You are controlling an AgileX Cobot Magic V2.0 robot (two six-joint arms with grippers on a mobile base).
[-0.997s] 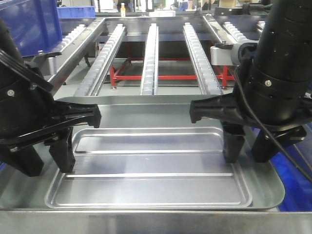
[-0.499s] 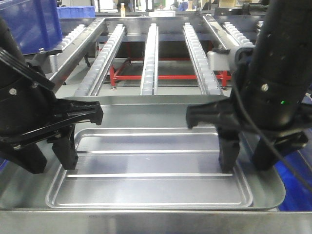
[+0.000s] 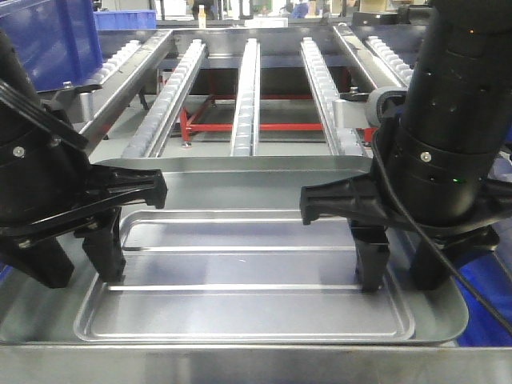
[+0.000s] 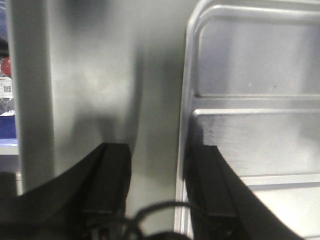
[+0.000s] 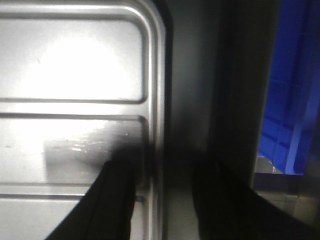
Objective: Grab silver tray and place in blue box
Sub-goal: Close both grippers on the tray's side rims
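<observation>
Front view: we see silver tray (image 3: 240, 308) flat inside larger pan (image 3: 240, 186), near its front edge, roller tracks (image 3: 244, 96) behind. Left gripper (image 3: 76, 268) and right gripper (image 3: 400, 272) both partly open, straddling tray's short rims.
Left wrist: we see rim between parted fingers, unclamped.
Right wrist: one finger inside tray, one outside; blue box (image 5: 292, 100) just beyond pan.

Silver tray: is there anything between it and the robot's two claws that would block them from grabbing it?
Nothing visible does. The left end effector and right end effector are each open astride an end rim of the silver tray, one finger inside it and one outside, over the larger pan it lies in.
</observation>
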